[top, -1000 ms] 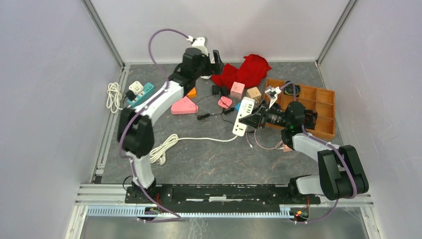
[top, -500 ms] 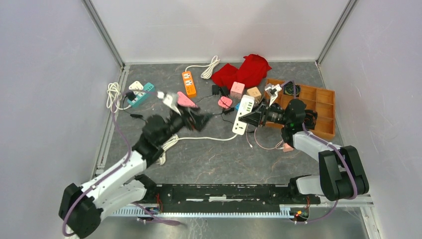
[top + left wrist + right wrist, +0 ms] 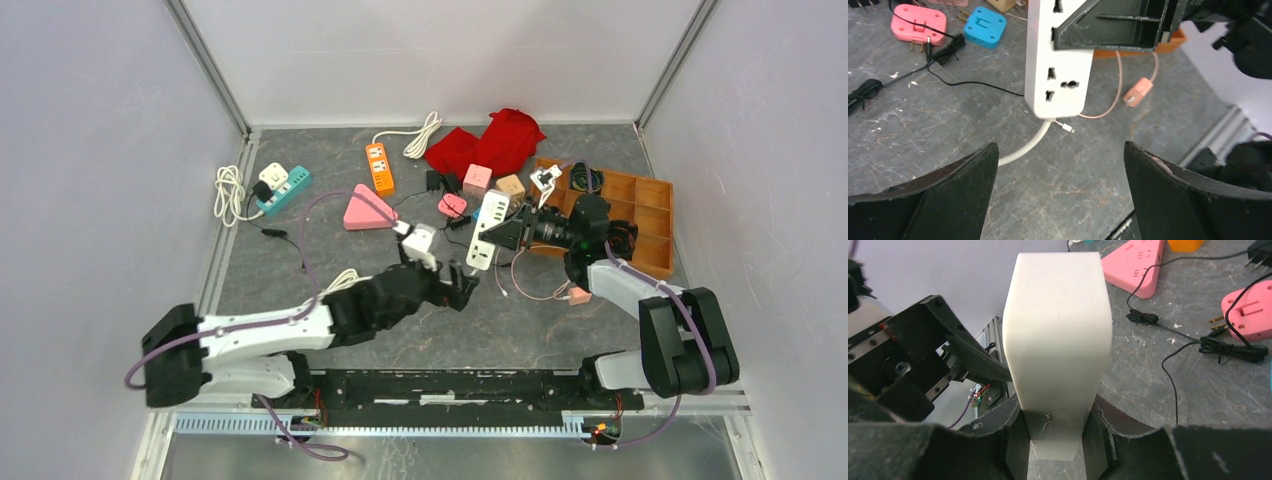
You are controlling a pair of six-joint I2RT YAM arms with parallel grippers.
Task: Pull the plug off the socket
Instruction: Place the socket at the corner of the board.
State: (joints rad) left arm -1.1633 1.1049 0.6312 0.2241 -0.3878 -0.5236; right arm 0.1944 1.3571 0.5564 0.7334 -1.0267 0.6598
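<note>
The long white plastic power strip [image 3: 487, 231], rounded at its ends, stretches slantwise over the middle-right of the grey table [image 3: 560, 330] with its outlet face upward, pinched through its thickness by the right gripper [image 3: 1055, 437], its white round cord [image 3: 1028, 148] trailing from the near end.

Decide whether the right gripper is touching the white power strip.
Touching. In the right wrist view, the right gripper clamps both sides of the white power strip, with no gap.

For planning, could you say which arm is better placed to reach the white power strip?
Likely left: the left pincer is open, facing the white power strip; the right pincer is shut on it.
</note>
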